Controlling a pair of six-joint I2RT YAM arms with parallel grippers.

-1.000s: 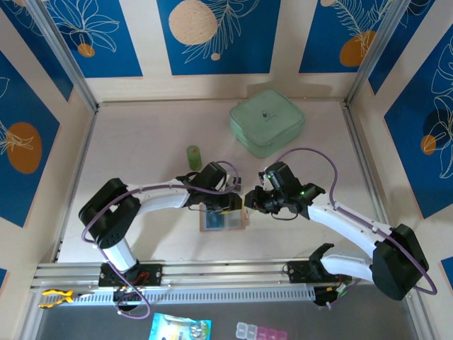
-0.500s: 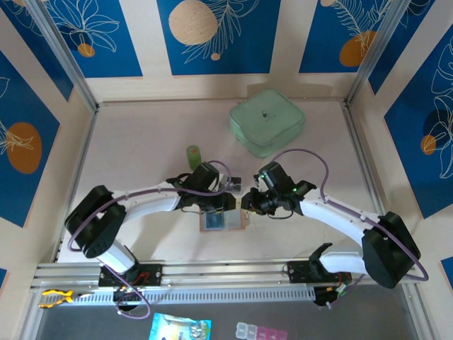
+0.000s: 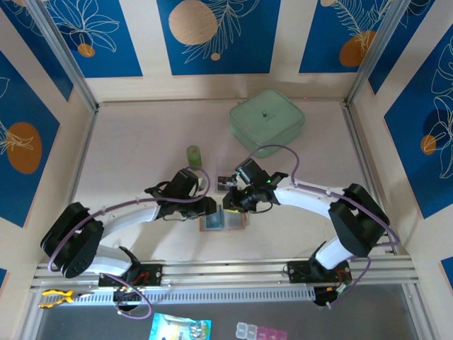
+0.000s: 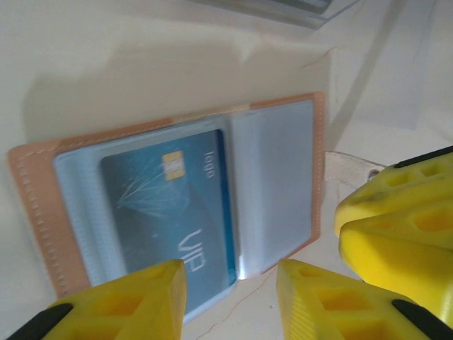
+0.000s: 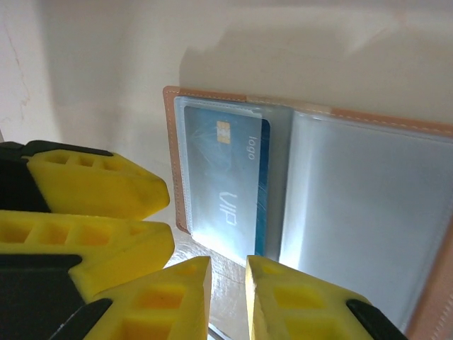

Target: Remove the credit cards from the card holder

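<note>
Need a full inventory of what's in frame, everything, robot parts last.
card holder: 1, tan with grey-blue inside, open flat on the table between the grippers
credit card: 2 visible, one blue, in one pocket of the card holder, one dark, at the clear box
clear box: 1, transparent, just beyond the card holder
cylinder: 1, green, upright, mid-table
square case: 1, pale green, far side of the table
packet: 1, blue, front ledge
pill organiser: 1, clear and pink, front ledge
table: 1, pale
left gripper: yellow fingers, apart, over the card holder
right gripper: yellow fingers, narrowly apart, over the card holder
</note>
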